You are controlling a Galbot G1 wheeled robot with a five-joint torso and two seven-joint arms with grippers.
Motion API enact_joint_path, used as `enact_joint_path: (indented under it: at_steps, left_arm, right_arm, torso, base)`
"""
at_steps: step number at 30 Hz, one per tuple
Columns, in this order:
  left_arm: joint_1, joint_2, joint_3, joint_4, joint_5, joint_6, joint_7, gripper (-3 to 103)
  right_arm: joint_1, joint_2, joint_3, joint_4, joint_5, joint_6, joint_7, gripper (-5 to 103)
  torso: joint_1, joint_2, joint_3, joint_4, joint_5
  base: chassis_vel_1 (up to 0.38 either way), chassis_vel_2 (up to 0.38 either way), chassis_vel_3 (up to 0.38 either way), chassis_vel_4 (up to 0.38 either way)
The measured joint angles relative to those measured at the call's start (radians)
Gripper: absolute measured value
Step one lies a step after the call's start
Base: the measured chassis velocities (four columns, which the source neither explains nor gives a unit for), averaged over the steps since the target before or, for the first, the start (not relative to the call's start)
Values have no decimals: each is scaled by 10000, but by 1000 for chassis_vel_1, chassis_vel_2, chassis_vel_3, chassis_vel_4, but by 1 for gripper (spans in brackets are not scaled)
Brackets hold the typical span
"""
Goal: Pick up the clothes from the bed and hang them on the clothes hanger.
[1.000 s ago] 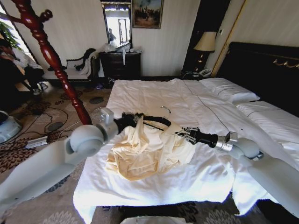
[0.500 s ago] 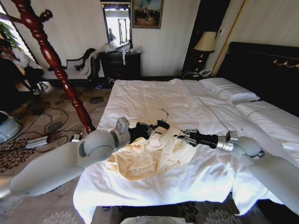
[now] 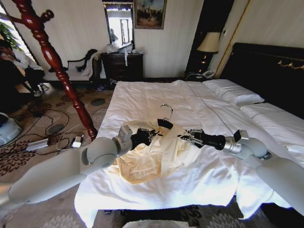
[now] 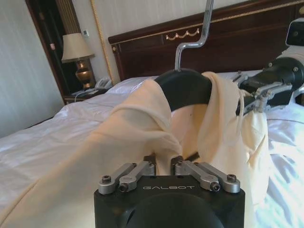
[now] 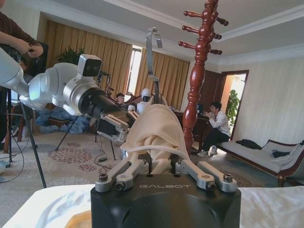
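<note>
Shirt (image 3: 154,154), frame centre, draped on hanger (image 3: 164,124) above bed (image 3: 142,97); hanger bar runs left-right, hook up. Left gripper (image 3: 148,136) and right gripper (image 3: 186,138) each pinch shirt fabric from opposite sides.

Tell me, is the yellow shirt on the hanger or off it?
On it. The shirt drapes over the black hanger, whose hook pokes up between both gripping grippers.
</note>
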Motion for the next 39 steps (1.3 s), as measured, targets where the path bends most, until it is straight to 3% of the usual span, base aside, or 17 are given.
enact_joint_path:
  at_steps: [2,5,8,11,14,16,18,19,20,22,27,33,39]
  left_arm:
    - [175,193,-288,-349,-162,270,-198,27]
    - [311,441,-514,-650,-252,403,-270,32]
    - [514,1032,-919,-1121,-285,434,-252,48]
    - [584,1333,-1127,-1335,-330,434,-221,54]
    - [1053,2185,-2190,-1984,-602,424,-168,70]
    - [1205,2290,-2470,-2023,-626,424,-168,70]
    - [2196,2805,-3989,-2086,-547,371,25,82]
    - [2417,3093,-4319,-2088,-353,246,100,87]
    - [2417,3093,-4319,-2088,-353,246,100,87]
    - [2658,3435,-4659,-2088,-3,119,302,97]
    - [2994,3737,-4923,-2075,490,29,809,100]
    - [2722,3612,-4238,-1669,829,-38,1707,100]
    - [2505,3440,-3690,-1369,924,-100,1990,100]
  right_arm:
    - [15,-22,115,-74,108,11,-56,18]
    - [46,-41,223,-162,213,19,-144,18]
    - [80,-52,343,-265,424,24,-247,18]
    - [84,-53,367,-292,497,26,-275,18]
    - [89,-17,377,-403,527,33,-329,18]
    - [89,-5,372,-427,519,35,-344,18]
    - [87,40,319,-547,411,40,-467,18]
    - [81,52,303,-640,309,51,-618,18]
    - [81,52,303,-640,309,51,-618,18]
    - [83,65,284,-800,132,91,-877,18]
    - [178,84,211,-872,-98,128,-1262,18]
    - [221,-91,331,-575,-67,105,-1740,18]
    - [136,-153,449,-362,-104,101,-1929,18]
  torso:
    - [0,0,0,1,-1]
    - [-1,0,0,0,-1]
    - [-1,0,0,0,-1]
    - [-1,0,0,1,-2]
    - [-1,1,-1,0,0]
    - [-1,1,-1,0,0]
    - [-1,0,0,4,-2]
    - [-1,0,0,6,-4]
    - [-1,0,0,6,-4]
    - [-1,1,0,3,-2]
    - [0,0,0,-1,2]
    - [0,1,0,-3,-3]
    - [0,1,0,1,-1]
  base:
    - [0,0,0,0]
    - [0,0,0,0]
    - [0,0,0,0]
    - [0,0,0,0]
    - [0,0,0,0]
    - [0,0,0,0]
    - [0,0,0,0]
    - [0,0,0,0]
    - [0,0,0,0]
    - [0,0,0,0]
    - [0,0,0,0]
    - [0,0,0,0]
    - [0,0,0,0]
